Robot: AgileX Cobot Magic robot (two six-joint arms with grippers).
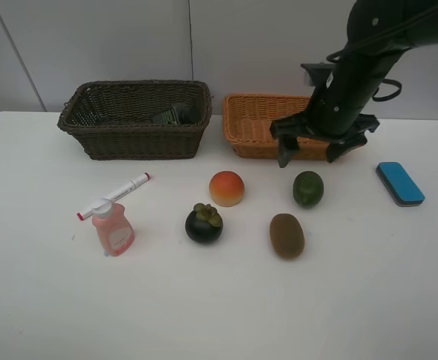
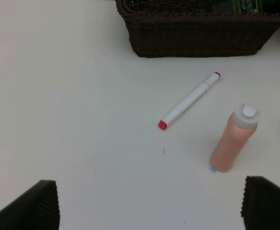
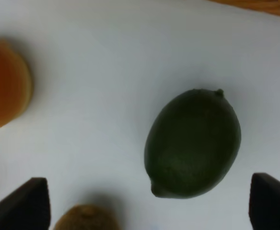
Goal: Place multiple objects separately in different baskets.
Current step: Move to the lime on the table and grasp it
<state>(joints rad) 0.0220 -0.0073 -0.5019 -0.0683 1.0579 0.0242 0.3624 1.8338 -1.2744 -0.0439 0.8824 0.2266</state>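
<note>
right gripper (image 1: 307,157) is hanging open over smooth oval green fruit (image 1: 308,188); white-red marker (image 1: 114,196) is lying diagonally, pointing at woven dark basket (image 1: 136,139); left gripper (image 2: 149,191) is gaping

white table (image 1: 39,300), pale wall (image 1: 91,37) — even light

the dark basket (image 1: 129,139) and orange basket (image 1: 249,139) are woven wicker, the kiwi (image 1: 286,235) rough, the table (image 1: 219,315) smooth matt.
</note>
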